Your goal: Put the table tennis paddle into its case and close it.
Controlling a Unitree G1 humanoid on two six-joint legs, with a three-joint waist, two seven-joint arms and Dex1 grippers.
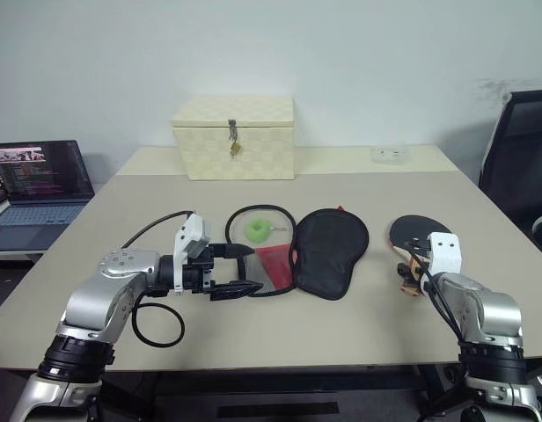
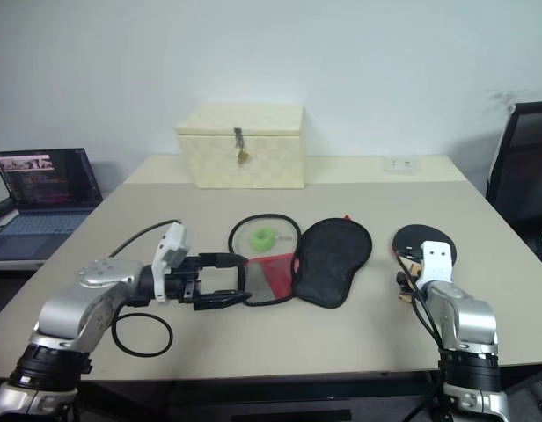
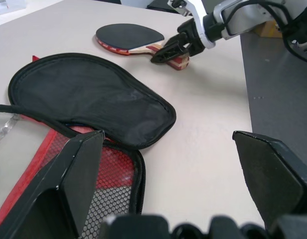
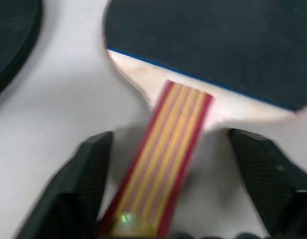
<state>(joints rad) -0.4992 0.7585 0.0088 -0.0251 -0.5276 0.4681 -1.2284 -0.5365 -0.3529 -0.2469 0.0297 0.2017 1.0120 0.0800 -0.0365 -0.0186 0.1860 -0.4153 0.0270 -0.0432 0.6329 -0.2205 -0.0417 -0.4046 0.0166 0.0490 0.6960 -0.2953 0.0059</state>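
Note:
The table tennis paddle (image 1: 410, 230) lies flat at the right of the table, black face up, its striped wooden handle (image 4: 163, 159) pointing toward me. My right gripper (image 1: 412, 274) is low over that handle, its fingers (image 4: 88, 174) standing apart on either side with a gap to the wood, so it is open. The case (image 1: 328, 251) lies unzipped at the table's middle, black flap to the right, mesh-and-red lining (image 3: 108, 199) to the left, with a green ring (image 1: 258, 230) on it. At the lining half's left edge my left gripper (image 1: 253, 269) points right, open and holding nothing.
A cream woven box (image 1: 234, 136) with a latch stands at the back of the table. A laptop (image 1: 38, 180) sits on a lower surface at the far left. A black chair (image 1: 522, 158) is at the right. A black cable loop (image 1: 157, 321) hangs by my left arm.

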